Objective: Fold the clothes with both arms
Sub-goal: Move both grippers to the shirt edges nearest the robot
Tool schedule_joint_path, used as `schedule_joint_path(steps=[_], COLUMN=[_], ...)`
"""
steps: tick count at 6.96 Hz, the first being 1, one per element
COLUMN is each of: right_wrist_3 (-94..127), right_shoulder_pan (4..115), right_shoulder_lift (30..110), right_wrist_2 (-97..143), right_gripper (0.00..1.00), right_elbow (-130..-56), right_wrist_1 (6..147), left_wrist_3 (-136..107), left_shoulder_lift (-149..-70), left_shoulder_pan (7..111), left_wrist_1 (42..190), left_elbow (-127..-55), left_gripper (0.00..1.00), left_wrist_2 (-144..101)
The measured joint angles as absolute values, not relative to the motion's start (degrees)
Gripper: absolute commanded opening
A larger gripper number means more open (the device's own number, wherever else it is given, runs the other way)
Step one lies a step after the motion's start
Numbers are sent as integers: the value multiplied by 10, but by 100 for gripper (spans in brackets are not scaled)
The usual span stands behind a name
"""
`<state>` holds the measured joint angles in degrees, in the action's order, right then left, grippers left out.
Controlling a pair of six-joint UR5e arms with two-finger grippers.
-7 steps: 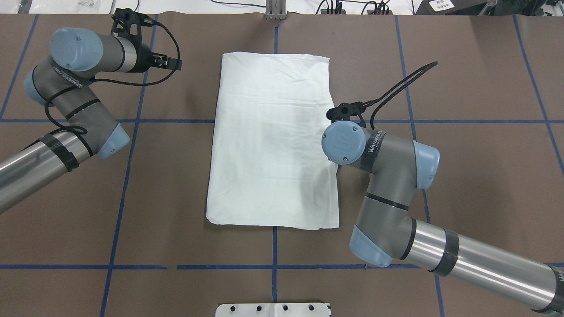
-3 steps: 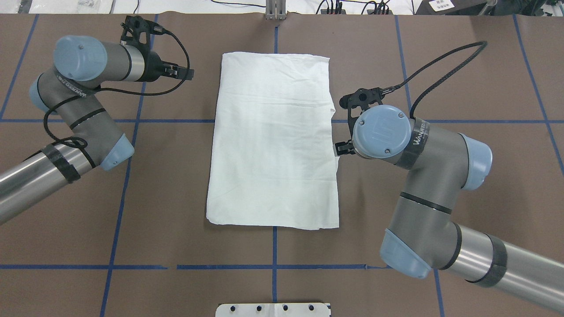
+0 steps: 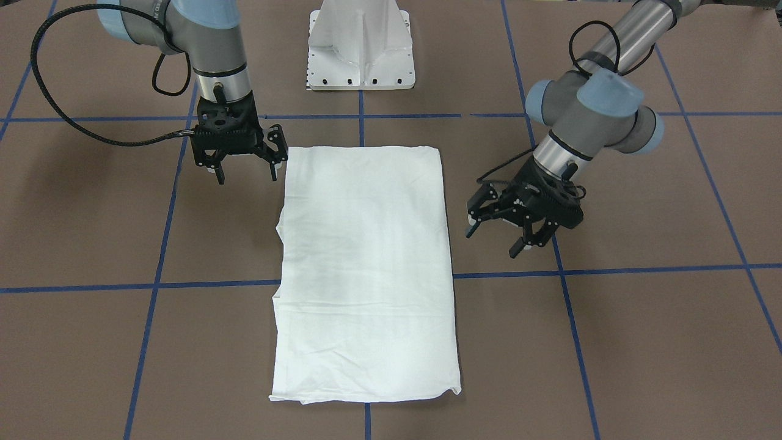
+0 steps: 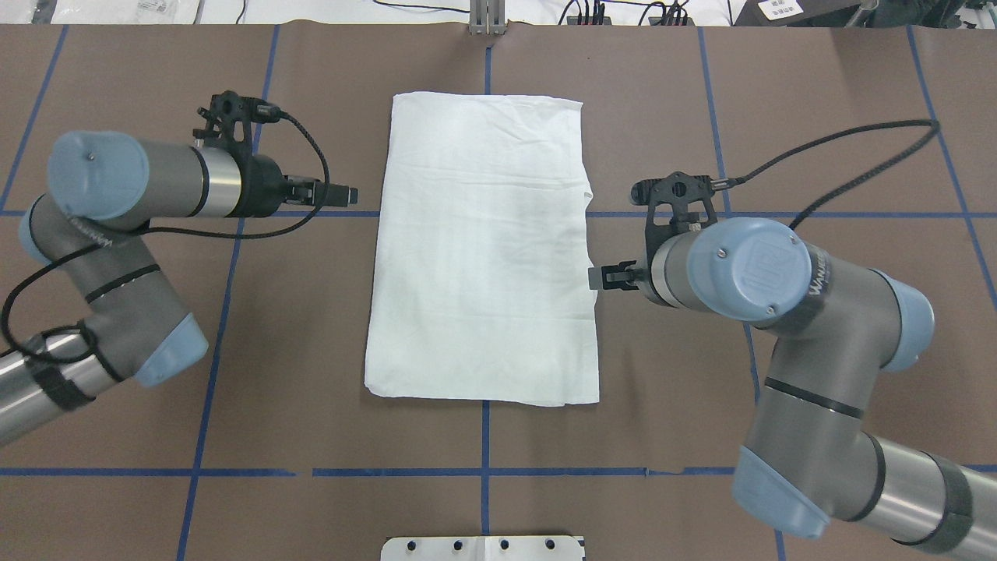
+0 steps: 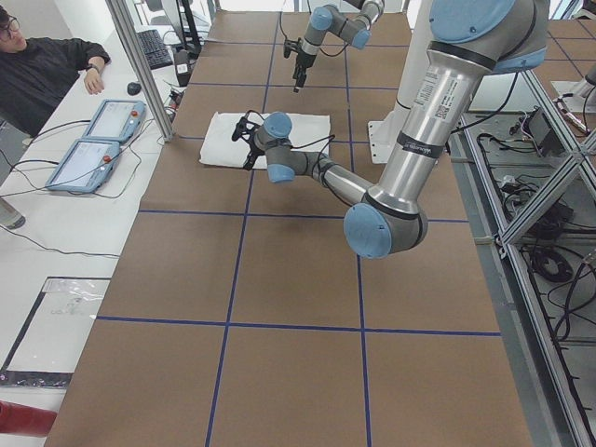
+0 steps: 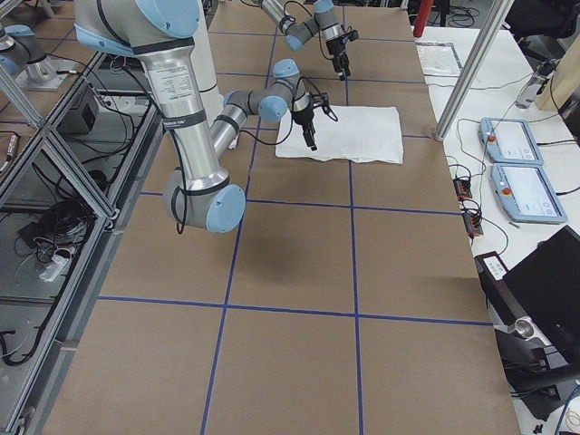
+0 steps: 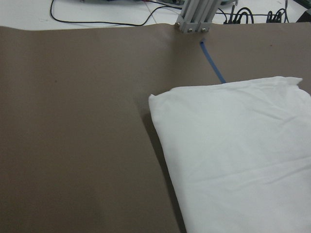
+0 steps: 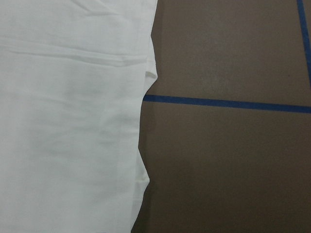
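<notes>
The white T-shirt (image 3: 366, 269) lies folded into a flat rectangle on the brown table (image 3: 641, 342). It sits between the white pedestal base (image 3: 360, 61) at the robot's edge and the operators' edge, with its long sides running from one of those edges toward the other. Light creases cross the cloth, and the layers step slightly along the long side that faces the table's right end. The left claw (image 3: 493, 241) hangs with its fingers spread and empty. It is tilted toward the long side facing the table's left end and stands clearly apart from the cloth. The right claw (image 3: 247, 177) is also spread and empty, and it points down just beside the opposite long side. From overhead its tip meets that edge about halfway along, but it does not touch the cloth. The right wrist camera shows this edge crossing a blue tape line (image 8: 228, 103). The left wrist camera shows the shirt's corner nearest the operators' edge.
</notes>
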<state>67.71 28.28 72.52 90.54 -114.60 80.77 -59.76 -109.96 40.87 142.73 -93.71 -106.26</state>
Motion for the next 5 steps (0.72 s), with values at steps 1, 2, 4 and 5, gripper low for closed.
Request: schedule_joint_path(steps=[1,2,4,5], right_wrist_3=[721,752,775,779], right_shoulder_pan=[267,250,222,218], right_shoulder_lift=[783,815,827,828], right_wrist_2=[897,883,856,851], right_gripper=[100,100,100,100], right_elbow=[-1151,-1156,-1157,-1157], right_wrist_1=[712,662,640,639], left_wrist_3=[-639,-680,-767,-800], left_shoulder_lift=[-1054,-1023,-1021,-1040], left_shoulder_pan=[368,319,215,176], left_wrist_1=[1403,1346,1179,1129], left_elbow=[-1012,-1080,-1159,-1158], left_gripper=[100,100,100,100], left_wrist_2=[-1042,-1001,-912,-885])
